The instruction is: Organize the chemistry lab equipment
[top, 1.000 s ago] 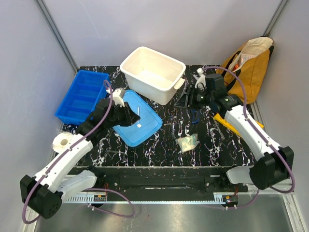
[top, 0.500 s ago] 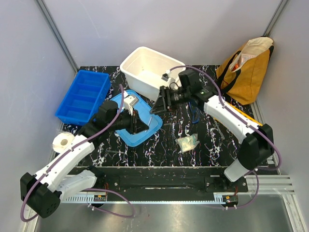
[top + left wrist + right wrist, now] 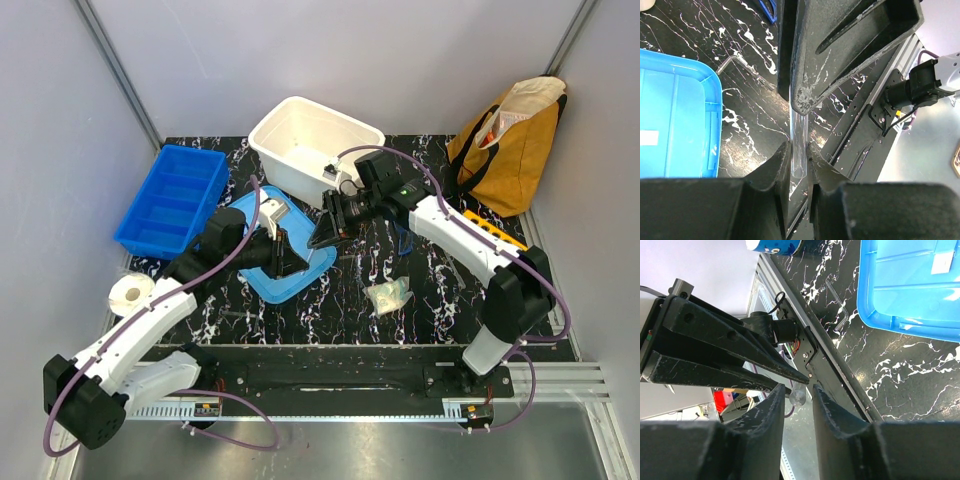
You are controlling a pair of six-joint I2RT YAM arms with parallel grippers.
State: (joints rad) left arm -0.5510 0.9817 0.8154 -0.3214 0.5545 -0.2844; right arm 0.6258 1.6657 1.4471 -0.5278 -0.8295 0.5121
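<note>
My left gripper [image 3: 283, 256] is shut on a clear test tube [image 3: 799, 145] and holds it above the near right corner of the light blue tray [image 3: 300, 265]. My right gripper [image 3: 324, 231] faces it from the right. In the right wrist view the tube's round end [image 3: 798, 398] sits in the gap of my right gripper [image 3: 797, 390], which is open, with space on both sides. The left fingers [image 3: 730, 357] show just beyond. In the left wrist view my left gripper [image 3: 799, 150] pinches the tube, and the right fingers [image 3: 840, 50] reach in from above.
A white tub [image 3: 268, 135] stands at the back. A blue divided bin [image 3: 170, 198] is at the left, and a white tape roll [image 3: 128, 293] below it. A yellow bag [image 3: 510, 130] is at the back right. A crumpled plastic packet [image 3: 388, 295] and a bent metal rod [image 3: 740, 65] lie on the black marbled table.
My right arm swung left from the table's back right to meet the left gripper. My left gripper shifted right over the tray's corner, still holding the tube.
</note>
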